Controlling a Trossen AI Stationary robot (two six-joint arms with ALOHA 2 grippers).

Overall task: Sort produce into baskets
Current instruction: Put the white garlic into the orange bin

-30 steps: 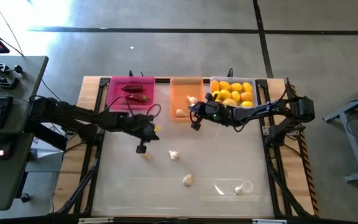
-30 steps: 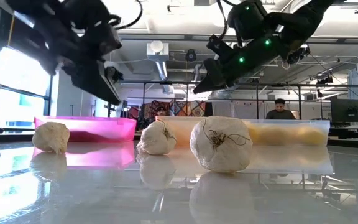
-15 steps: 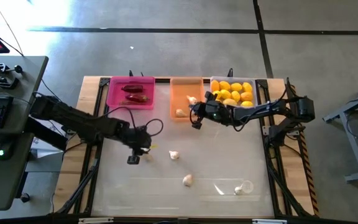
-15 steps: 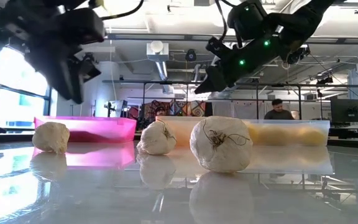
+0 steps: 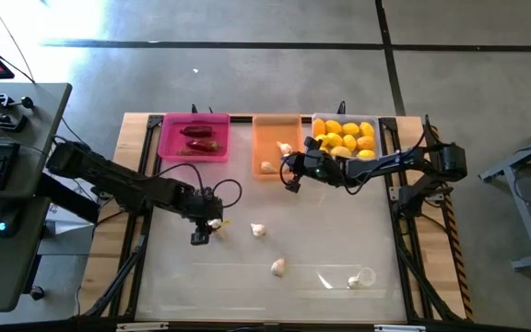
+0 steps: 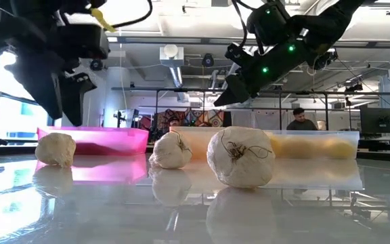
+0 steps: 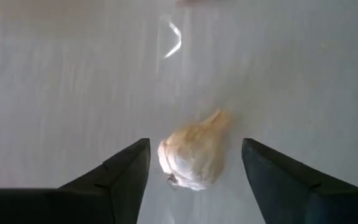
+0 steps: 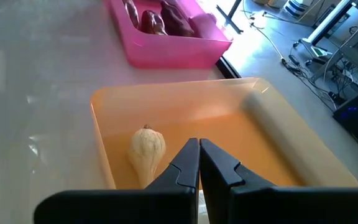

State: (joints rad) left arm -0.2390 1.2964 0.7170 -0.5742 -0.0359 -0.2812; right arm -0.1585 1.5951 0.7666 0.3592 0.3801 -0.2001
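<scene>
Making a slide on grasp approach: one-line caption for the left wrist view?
Open left gripper poised around a garlic bulb lying on the white table.

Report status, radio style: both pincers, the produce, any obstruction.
Left pincer open over a garlic bulb. Right pincer shut above the orange basket. Nothing blocking.

Robotics lab or workshop. Exposed ceiling ducts (image 6: 171,54) are running overhead, a person (image 6: 302,119) is sitting among monitors (image 6: 379,120), cables (image 8: 272,38) are trailing across the floor.

Bright daylight from the left — glare streaks the table (image 6: 181,210) (far room soft).
</scene>
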